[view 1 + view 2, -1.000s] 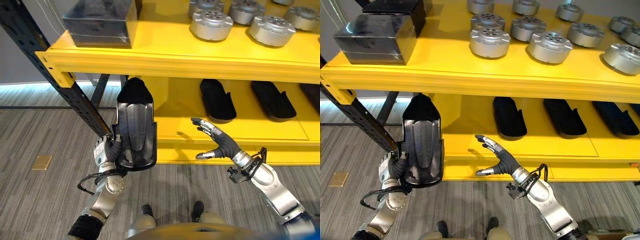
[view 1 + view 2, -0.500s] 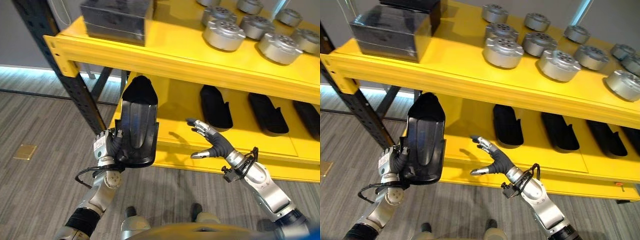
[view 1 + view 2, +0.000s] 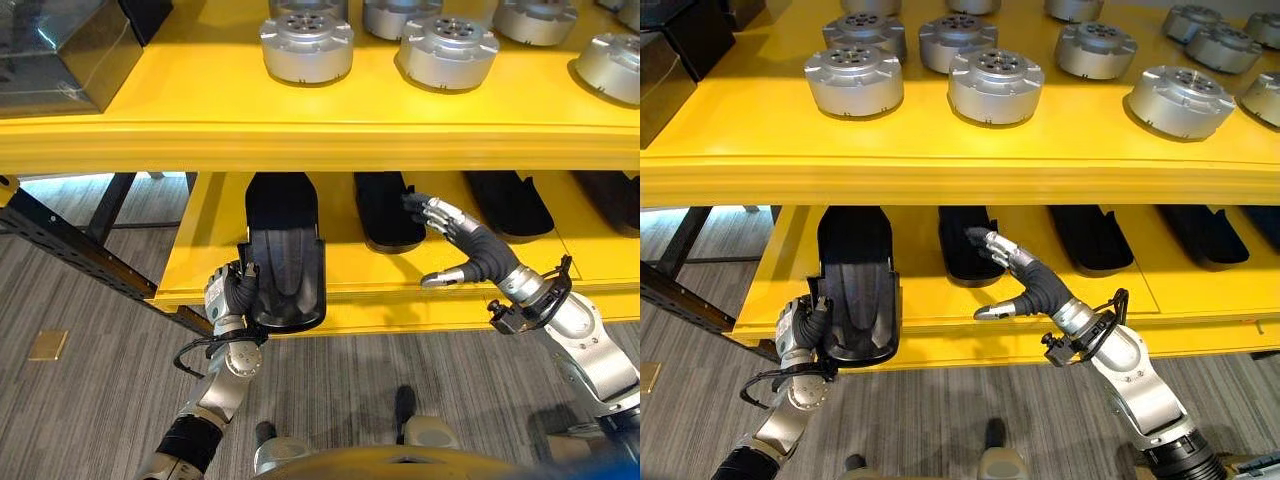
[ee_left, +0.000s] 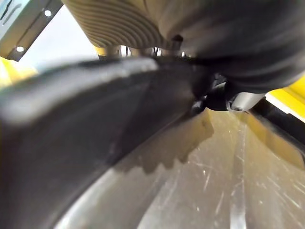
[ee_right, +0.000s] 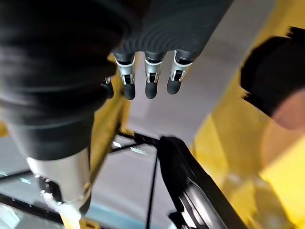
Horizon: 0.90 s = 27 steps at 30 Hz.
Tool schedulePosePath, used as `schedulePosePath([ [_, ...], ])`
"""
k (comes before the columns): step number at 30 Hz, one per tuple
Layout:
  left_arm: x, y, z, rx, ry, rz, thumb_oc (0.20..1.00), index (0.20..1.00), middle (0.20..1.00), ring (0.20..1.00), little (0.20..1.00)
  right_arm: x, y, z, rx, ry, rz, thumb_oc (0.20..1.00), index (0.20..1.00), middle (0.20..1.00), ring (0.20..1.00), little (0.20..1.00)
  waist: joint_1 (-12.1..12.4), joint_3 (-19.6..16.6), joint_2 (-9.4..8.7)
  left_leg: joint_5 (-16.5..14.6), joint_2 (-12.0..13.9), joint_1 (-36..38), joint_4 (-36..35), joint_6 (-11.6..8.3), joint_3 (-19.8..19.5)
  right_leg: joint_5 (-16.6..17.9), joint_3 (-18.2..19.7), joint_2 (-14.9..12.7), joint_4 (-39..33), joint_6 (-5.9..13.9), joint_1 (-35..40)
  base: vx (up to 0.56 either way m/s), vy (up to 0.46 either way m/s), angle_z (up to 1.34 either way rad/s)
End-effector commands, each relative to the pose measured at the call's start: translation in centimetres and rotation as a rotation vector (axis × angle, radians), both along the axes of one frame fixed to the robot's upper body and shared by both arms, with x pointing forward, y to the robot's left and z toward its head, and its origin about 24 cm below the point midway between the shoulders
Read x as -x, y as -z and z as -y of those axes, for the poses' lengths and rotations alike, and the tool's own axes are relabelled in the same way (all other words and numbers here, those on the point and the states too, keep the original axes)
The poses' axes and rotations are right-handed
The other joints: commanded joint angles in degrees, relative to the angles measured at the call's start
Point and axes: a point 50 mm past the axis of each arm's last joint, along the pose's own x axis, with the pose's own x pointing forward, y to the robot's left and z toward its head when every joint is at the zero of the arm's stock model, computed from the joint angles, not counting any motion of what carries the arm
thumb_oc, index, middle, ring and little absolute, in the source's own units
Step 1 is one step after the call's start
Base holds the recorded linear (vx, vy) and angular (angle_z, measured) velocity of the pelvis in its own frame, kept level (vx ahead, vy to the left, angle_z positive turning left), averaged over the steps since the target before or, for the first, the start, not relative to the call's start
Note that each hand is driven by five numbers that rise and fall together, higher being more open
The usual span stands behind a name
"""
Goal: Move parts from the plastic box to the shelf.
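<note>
Head cam, left eye: the left hand (image 3: 232, 293) has its fingers curled round the near end of the black part (image 3: 285, 265), long axis pointing straight into the lower shelf (image 3: 190, 255), far end already under the upper deck. Right eye: the right hand (image 3: 1032, 283) hovers with fingers spread, empty, just beside a shelved black part (image 3: 965, 243). Left wrist cam: dark part right up against the lens. Right wrist cam: straight fingers (image 5: 151, 82), nothing held. Left hand's clearly the nearer one, I'd say just slide it deeper

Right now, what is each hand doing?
Left hand: closed on the black part at the lower shelf.
Right hand: open, holding nothing.
</note>
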Motion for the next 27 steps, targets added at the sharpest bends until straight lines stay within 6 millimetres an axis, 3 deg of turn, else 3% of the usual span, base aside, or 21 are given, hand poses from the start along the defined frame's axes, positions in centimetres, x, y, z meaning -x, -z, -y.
schedulePosePath([
  [1,-1.3,-1.6,-1.4,-0.055,-0.048,0.103,0.200,0.200,0.200,0.200,0.200,1.0,-2.4,0.3,-0.119,0.108,0.200,1.000,1.000,1.000,1.000,1.000,-1.39,-2.44,-2.62,0.18,-3.23,-3.36,4.14,2.92,-0.53,-4.23,-2.23,-2.10,6.28,0.95,1.91,0.03,0.075,-0.16],
  [5,-1.2,-1.2,-1.6,-0.056,-0.101,0.094,0.200,0.200,0.200,0.200,0.200,1.3,-2.7,1.0,-0.138,0.239,0.283,1.000,1.000,1.000,1.000,1.000,-2.89,-2.03,-1.63,-0.64,-3.69,-3.41,5.03,3.08,0.49,-4.14,-1.10,-2.48,6.02,1.23,1.62,0.02,0.077,-0.10],
  [16,-2.1,-0.8,-3.8,-0.129,-0.264,0.069,0.200,0.200,0.200,0.200,0.200,1.0,-1.8,2.3,-0.086,0.369,0.283,1.000,1.000,1.000,1.000,1.000,-5.75,-1.22,-0.61,-2.25,-4.87,-3.98,7.49,4.26,2.69,-4.15,1.26,-3.55,7.68,2.18,-0.28,0.03,0.050,-0.09],
  [22,-3.9,-3.2,-6.9,-0.235,-0.391,0.122,0.200,0.200,0.200,0.200,0.200,0.7,-2.2,3.7,0.046,0.430,0.337,1.000,1.000,1.000,1.000,1.000,-8.70,0.67,0.86,-3.41,-5.40,-7.35,11.69,4.66,4.53,-4.41,4.17,-4.51,10.26,2.64,-4.30,0.01,0.140,-0.16],
  [27,-4.5,-4.1,-7.9,-0.262,-0.441,0.120,0.200,0.200,0.200,0.200,0.200,0.3,-2.8,4.3,0.095,0.446,0.372,1.000,1.000,1.000,1.000,1.000,-9.72,2.36,1.34,-4.12,-5.60,-9.46,14.02,4.67,5.11,-4.67,5.13,-5.07,11.52,2.74,-6.44,-0.05,0.125,-0.12],
])
